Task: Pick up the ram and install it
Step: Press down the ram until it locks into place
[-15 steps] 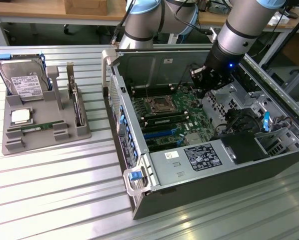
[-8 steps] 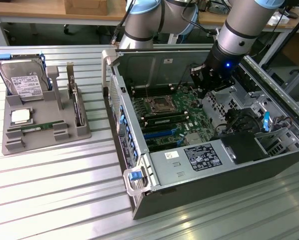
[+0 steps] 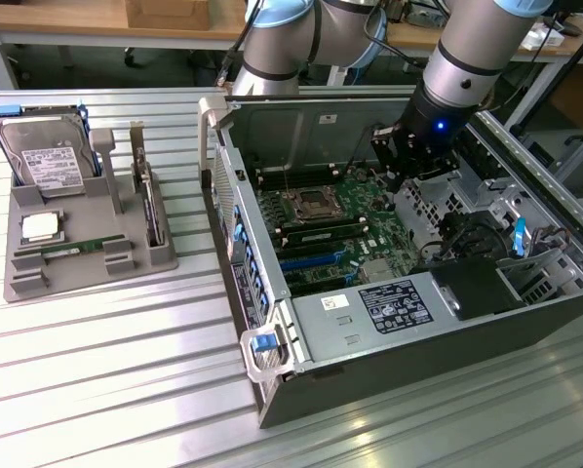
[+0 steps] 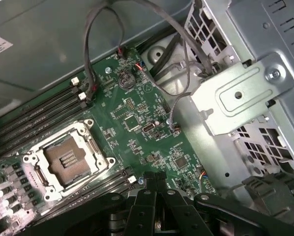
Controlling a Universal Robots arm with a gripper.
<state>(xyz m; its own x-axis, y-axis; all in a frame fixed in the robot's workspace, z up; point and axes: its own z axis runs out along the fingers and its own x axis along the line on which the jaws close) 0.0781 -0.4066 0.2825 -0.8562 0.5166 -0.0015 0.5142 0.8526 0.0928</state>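
The black, angular metal gripper hangs with its jaws closed together and empty over the glossy green motherboard inside the open grey steel computer case, right of centre in the exterior view. The ram, a thin flat green circuit-board stick, lies in the matte grey moulded tray at the left of that frame, just below the square silver CPU chip.

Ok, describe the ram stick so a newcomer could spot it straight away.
Find the grey parts tray on the exterior view's left, beside the open computer case. Along the tray's front lies the ram, flat in a slot. It is a long, thin green strip, unlike the square silver CPU just behind it and the large hard drive standing at the back.
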